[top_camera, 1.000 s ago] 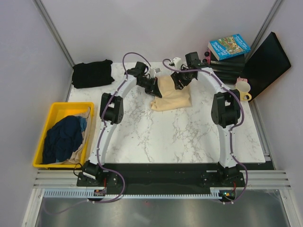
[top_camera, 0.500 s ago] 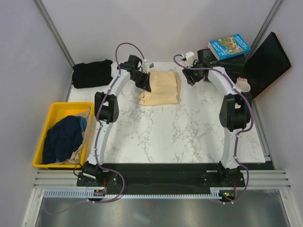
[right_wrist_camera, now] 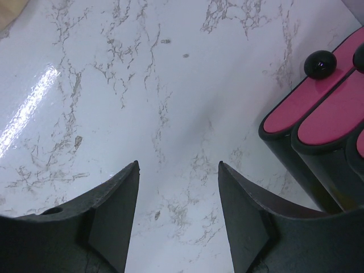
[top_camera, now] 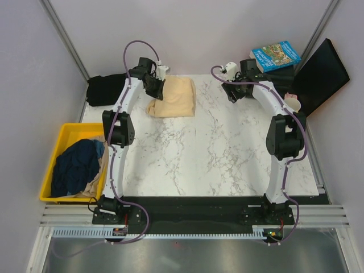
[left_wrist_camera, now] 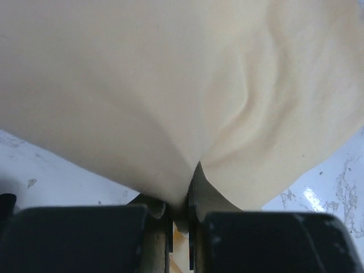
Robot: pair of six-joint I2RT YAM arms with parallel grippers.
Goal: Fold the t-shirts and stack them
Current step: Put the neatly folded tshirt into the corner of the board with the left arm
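Two claws: left claw [left_wrist_camera: 181, 206] pinches the cream t-shirt [top_camera: 176, 98] thinly, so dragging may unfold it; right claw [right_wrist_camera: 178, 193] gapes empty.

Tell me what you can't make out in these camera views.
Left wrist: the cream t-shirt fills the frame, its outline cut off at top and sides.
Top external: the navy t-shirt hides what lies under it in the yellow bin.
Right wrist: the right edge cuts off a pink-and-black object; unidentifiable.
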